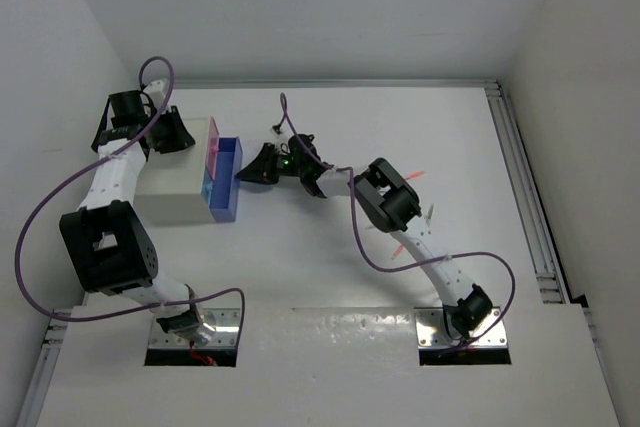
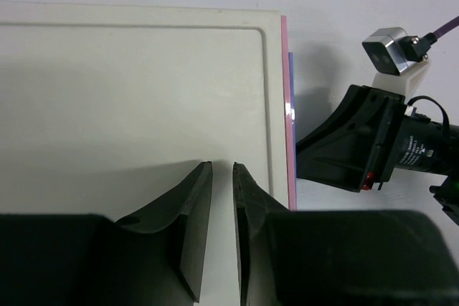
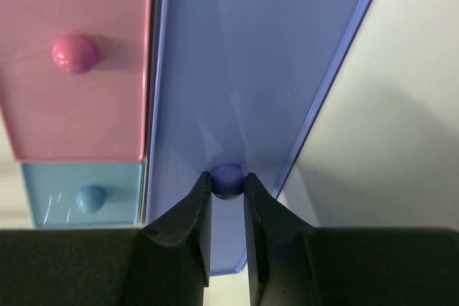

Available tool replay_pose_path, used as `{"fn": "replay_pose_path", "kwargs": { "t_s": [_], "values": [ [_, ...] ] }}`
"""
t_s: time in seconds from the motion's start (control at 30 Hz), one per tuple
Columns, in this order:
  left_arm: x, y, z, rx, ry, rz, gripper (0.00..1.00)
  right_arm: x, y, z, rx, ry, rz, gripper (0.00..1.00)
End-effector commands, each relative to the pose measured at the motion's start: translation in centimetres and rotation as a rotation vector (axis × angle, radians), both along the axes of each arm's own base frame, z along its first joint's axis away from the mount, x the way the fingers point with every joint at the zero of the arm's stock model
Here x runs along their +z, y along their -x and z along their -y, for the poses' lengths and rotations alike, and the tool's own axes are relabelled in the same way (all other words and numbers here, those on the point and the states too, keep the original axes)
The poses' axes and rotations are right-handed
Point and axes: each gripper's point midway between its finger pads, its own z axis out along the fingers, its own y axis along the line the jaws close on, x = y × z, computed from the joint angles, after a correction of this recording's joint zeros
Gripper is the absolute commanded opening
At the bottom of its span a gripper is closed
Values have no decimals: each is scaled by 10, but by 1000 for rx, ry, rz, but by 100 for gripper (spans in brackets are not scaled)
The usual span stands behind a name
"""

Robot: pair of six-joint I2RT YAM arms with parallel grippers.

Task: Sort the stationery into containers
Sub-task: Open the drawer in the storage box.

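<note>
A: Why does the white cabinet (image 1: 175,192) sit by the left edge of the surface (image 1: 300,282) with an arm over it?
B: The left claw (image 2: 221,165) is at its top, fingers a slim gap apart and holding nothing. I can't tell if it touches. My guess is it steadies the cabinet against a pull.
A: And the blue drawer-box (image 3: 251,69)?
B: It stands pulled out toward the surface's middle, looking empty and ready to fill. The pink drawer-box (image 3: 79,105) beside it sits closed.
A: What holds it?
B: The right claw (image 3: 226,174) is clamped on its small blue knob (image 3: 228,184).
A: The stationery?
B: A few pens (image 1: 402,247) lie toward the right edge, partly under the right arm, none sorted yet
</note>
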Motion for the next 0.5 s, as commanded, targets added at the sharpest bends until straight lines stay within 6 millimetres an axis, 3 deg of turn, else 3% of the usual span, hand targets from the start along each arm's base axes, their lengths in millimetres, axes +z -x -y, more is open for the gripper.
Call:
{"fn": "replay_pose_path", "kwargs": {
  "t_s": [0.0, 0.03, 0.2, 0.23, 0.47],
  "values": [
    [-59, 42, -18, 97, -11, -263, 27, 50, -4, 15, 32, -64, 107, 0],
    [-59, 42, -18, 97, -9, -262, 27, 58, -4, 18, 37, -69, 116, 0],
    [-58, 42, -17, 99, -3, -256, 28, 53, 6, 37, 49, -45, 90, 0],
    [-57, 41, -17, 101, -2, -252, 28, 60, -5, 50, 26, -53, 104, 0],
    [-53, 38, -16, 99, 3, -242, 28, 55, -5, 80, 21, -39, 79, 0]
  ]
}}
